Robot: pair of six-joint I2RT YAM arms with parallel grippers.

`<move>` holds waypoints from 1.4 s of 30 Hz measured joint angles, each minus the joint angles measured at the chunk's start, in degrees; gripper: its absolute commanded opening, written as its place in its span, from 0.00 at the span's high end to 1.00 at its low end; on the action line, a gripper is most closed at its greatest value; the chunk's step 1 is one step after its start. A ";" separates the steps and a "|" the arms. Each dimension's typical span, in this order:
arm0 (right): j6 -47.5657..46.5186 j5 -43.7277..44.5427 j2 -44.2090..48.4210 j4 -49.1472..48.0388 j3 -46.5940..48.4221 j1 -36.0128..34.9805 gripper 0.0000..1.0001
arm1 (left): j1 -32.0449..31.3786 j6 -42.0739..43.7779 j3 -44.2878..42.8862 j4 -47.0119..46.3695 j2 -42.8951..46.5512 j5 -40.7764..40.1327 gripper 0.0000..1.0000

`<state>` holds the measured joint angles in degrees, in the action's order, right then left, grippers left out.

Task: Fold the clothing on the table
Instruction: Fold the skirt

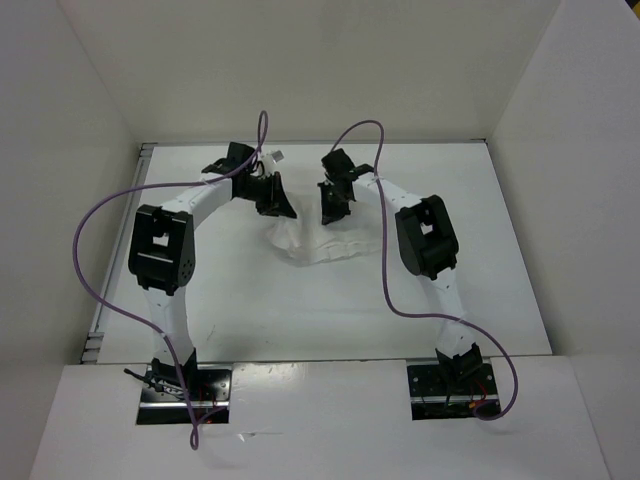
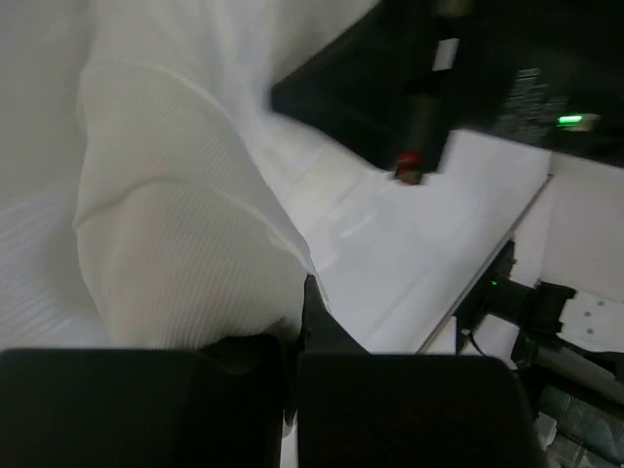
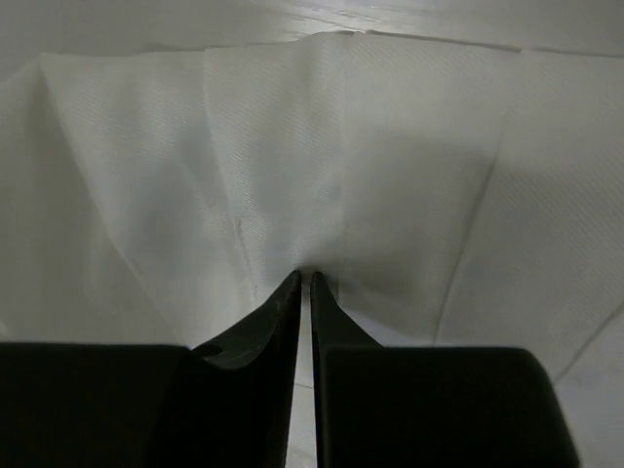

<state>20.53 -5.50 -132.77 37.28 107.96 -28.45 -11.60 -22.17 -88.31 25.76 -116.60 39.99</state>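
Two grips on clothing (image 1: 315, 245): left pincer (image 2: 298, 292), right pincer (image 3: 304, 279); label (image 2: 526, 97) illegible.

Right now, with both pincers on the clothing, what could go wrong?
1. The right pincer pinches the clothing only at its very tips, so the thin fabric could slip out on a pull.
2. The left pincer holds a bunched, draped edge, so the fold may land creased or uneven.
3. The two pincers stand close together over the table. Moving either one inward risks a clash.
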 measured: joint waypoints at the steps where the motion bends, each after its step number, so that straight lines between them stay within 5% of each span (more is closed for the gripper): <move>1: 0.48 -1.57 0.00 -0.87 -0.35 0.07 0.87 | -0.68 -0.66 -1.11 0.04 0.37 0.55 0.96; 9: 5.84 -16.13 -2.64 -5.20 0.02 -0.70 0.87 | -5.66 -5.84 -6.95 -1.81 1.99 3.28 0.96; 22: 11.26 -29.64 -6.99 -8.57 3.02 -1.90 0.88 | -5.05 -11.72 -6.97 -3.74 0.42 3.72 0.93; 32: 11.04 -26.56 -1.55 -7.50 -0.66 0.04 0.76 | -4.28 -12.35 -6.93 -5.09 0.42 4.85 0.93; 36: 9.86 -23.96 3.54 -4.35 -1.95 4.90 0.53 | -4.17 -12.39 -6.80 -6.78 0.42 5.29 0.93; 42: 8.07 -16.09 8.09 0.17 -1.99 13.79 0.50 | -4.17 -12.39 -5.38 -6.86 0.42 5.09 0.93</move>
<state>28.60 -21.58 -124.68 37.45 105.97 -14.66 -15.77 -34.57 -93.69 18.90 -116.18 45.08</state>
